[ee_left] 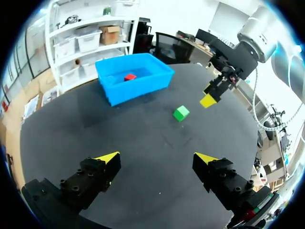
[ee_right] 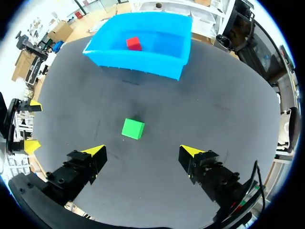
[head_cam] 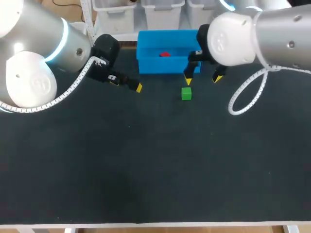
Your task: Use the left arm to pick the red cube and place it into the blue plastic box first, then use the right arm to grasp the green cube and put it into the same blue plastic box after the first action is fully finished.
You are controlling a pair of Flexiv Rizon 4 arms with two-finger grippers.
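Observation:
The red cube (head_cam: 165,54) lies inside the blue plastic box (head_cam: 160,66) at the back of the table, also seen as the red cube (ee_right: 134,43) in the box (ee_right: 138,64). On the black tabletop just in front of the box sits the green cube (head_cam: 186,93). My right gripper (head_cam: 203,79) hangs open above and slightly behind it; in the right wrist view the green cube (ee_right: 133,129) lies just ahead of the open right gripper (ee_right: 143,151). My left gripper (head_cam: 126,83) is open and empty, left of the box's front corner, with the green cube (ee_left: 180,113) and the red cube (ee_left: 129,77) well ahead of it.
A white coiled cable (head_cam: 245,97) loops down from my right arm over the table's right side. In the left wrist view my right arm's yellow tip (ee_left: 208,100) shows beside the green cube. Bare black tabletop (head_cam: 155,165) stretches toward the front edge.

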